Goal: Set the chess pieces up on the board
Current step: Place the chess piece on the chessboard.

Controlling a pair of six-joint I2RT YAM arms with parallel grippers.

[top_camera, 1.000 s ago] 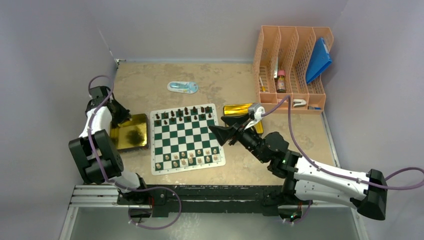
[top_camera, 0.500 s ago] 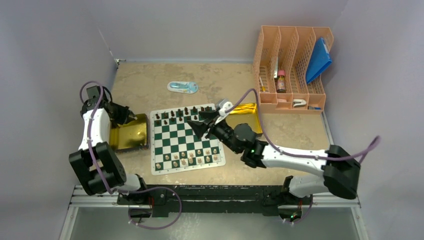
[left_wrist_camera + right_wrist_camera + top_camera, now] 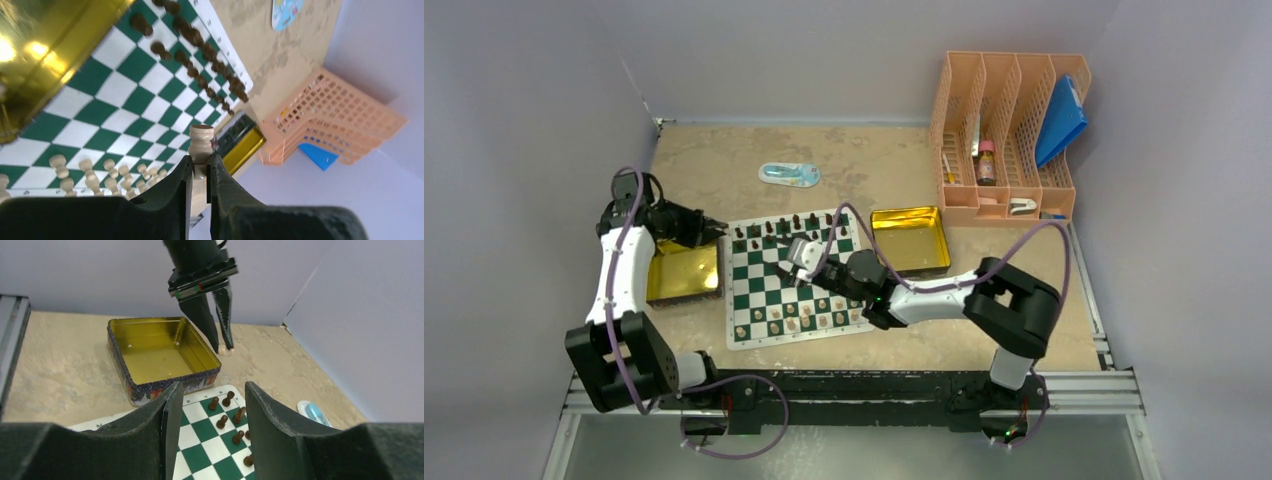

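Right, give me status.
Left gripper shut on cream piece, by board's far-left corner. Right gripper open, empty, over board. Right arm lies across board's right side.

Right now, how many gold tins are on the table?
2. The left tin sits just left of the board. The right tin sits off the board's far right corner. Neither is hidden, though the left arm overlaps the left tin's far edge.

Dark pieces (image 3: 789,229) line the board's (image 3: 759,287) far rows; cream pieces (image 3: 808,316) near.
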